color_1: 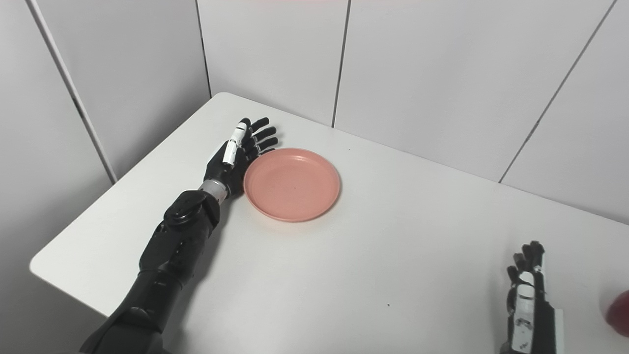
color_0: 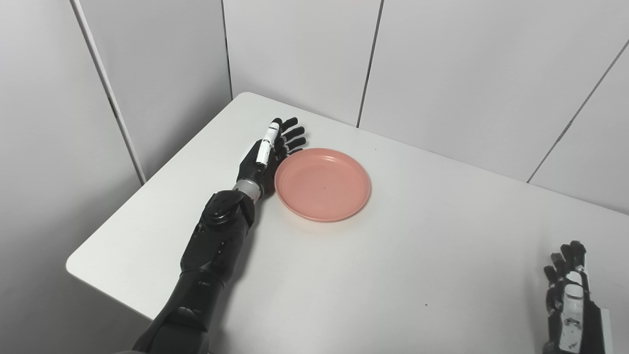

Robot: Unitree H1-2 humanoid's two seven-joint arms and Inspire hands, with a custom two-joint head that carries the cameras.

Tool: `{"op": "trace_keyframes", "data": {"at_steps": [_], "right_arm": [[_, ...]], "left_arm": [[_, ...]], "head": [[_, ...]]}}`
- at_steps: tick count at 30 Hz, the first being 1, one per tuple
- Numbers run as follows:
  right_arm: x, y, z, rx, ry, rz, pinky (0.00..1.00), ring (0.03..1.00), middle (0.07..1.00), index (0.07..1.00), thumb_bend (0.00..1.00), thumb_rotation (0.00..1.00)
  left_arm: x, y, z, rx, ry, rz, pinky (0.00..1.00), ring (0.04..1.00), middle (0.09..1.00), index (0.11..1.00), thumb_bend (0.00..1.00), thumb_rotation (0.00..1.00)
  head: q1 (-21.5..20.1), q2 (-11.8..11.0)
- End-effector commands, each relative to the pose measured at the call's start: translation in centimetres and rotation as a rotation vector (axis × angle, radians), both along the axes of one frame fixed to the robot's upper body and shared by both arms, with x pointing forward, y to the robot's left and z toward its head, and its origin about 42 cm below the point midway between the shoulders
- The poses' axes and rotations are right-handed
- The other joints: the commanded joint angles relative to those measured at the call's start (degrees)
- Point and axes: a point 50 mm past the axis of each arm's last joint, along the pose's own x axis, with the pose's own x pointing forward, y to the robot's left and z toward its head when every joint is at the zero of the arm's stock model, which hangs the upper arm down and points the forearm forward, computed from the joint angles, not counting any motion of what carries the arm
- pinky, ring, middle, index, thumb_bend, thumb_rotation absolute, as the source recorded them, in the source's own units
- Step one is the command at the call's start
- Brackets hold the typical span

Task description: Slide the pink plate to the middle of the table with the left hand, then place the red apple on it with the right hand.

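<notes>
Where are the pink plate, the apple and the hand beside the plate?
pink plate point(color_0: 322, 183): left eye view, its inner floor.
apple point(color_1: 620, 306): right eye view, visible red side at picture's edge.
left hand point(color_0: 260, 164): left eye view, its back.

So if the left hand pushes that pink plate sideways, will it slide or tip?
Probably slide: the pink plate looks shallow, wide and flat on the smooth white table. It looks like light plastic, so it may skate or turn. The left hand is beside its rim.

plate point(color_0: 322, 184) on table point(color_0: 393, 275) | left hand point(color_0: 265, 157) beside its left rim | apple point(color_1: 619, 307) far right
</notes>
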Motion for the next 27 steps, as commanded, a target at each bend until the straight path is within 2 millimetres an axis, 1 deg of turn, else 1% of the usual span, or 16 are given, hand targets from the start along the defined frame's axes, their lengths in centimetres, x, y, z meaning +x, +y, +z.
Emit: {"op": "trace_keyframes", "data": {"at_steps": [1,6,13,16,21,27], "right_arm": [[-2.4,-0.2,-3.0,0.007,0.104,-0.026,1.00,0.993,1.000,1.000,0.17,1.00],[-2.5,-0.1,-3.0,-0.007,0.106,-0.027,1.00,0.990,0.999,1.000,0.18,1.00],[-2.4,-0.1,-3.1,0.004,0.118,-0.030,1.00,0.992,1.000,1.000,0.21,1.00],[-2.3,0.0,-3.2,0.002,0.106,-0.029,1.00,0.990,0.998,1.000,0.20,1.00],[-2.3,0.1,-3.2,0.016,0.101,-0.025,1.00,0.990,1.000,1.000,0.19,1.00],[-2.3,0.4,-3.0,0.012,0.095,-0.027,0.98,0.983,0.997,1.000,0.18,1.00]], "left_arm": [[0.0,-1.0,-0.3,-0.010,0.035,-0.021,0.85,0.854,0.855,0.840,0.31,1.00],[-0.1,-1.4,-0.4,-0.012,0.037,-0.035,0.85,0.854,0.857,0.842,0.32,1.00],[-0.3,-2.6,-1.1,-0.021,0.054,-0.077,0.86,0.859,0.859,0.840,0.32,1.00],[-0.3,-3.1,-1.5,-0.023,0.057,-0.092,0.86,0.862,0.861,0.840,0.32,1.00],[-0.5,-4.3,-2.5,-0.020,0.078,-0.119,0.86,0.860,0.861,0.839,0.33,1.00],[-0.8,-5.2,-3.0,-0.029,0.087,-0.139,0.86,0.860,0.860,0.838,0.33,1.00]], "head": [[-0.19,0.18],[-0.75,0.51],[-1.01,0.77],[-1.69,1.09],[-2.18,1.55],[-2.57,2.04]]}}
